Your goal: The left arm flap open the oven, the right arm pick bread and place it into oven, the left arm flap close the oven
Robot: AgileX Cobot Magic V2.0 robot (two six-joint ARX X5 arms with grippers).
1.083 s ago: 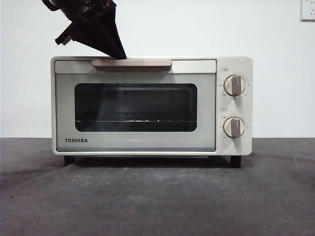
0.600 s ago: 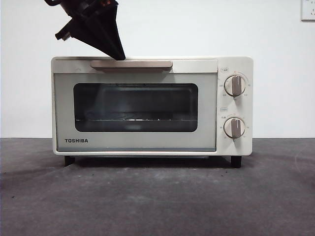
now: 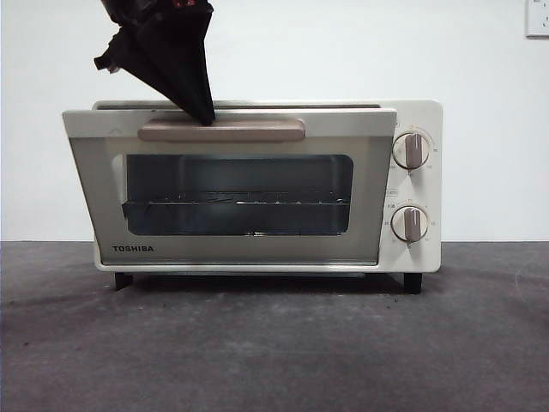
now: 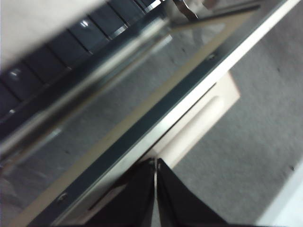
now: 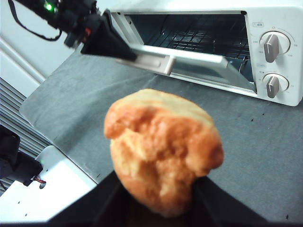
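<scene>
The cream TOSHIBA oven (image 3: 429, 112) stands on the table with its door (image 3: 232, 251) tilted partly open, top edge leaning outward. My left gripper (image 3: 204, 116) comes down from above, its jaws shut, and its tip is hooked behind the tan handle (image 3: 221, 130). In the left wrist view that gripper (image 4: 155, 165) rests against the door's top edge next to the handle (image 4: 203, 113). The wire rack (image 3: 236, 202) shows through the glass. My right gripper (image 5: 158, 194) is shut on the golden-brown bread (image 5: 161, 146), held in front of the oven (image 5: 279, 19) and apart from it.
Dark grey table surface (image 3: 274, 343) stretches in front of the oven. A white wall stands behind, with an outlet (image 3: 537, 17) at the top right. In the right wrist view the table's edge and a white base (image 5: 47, 189) lie beside the left arm.
The oven door has swung from shut to partly open, its top tilting outward. The left gripper moved out and slightly down with the handle.
</scene>
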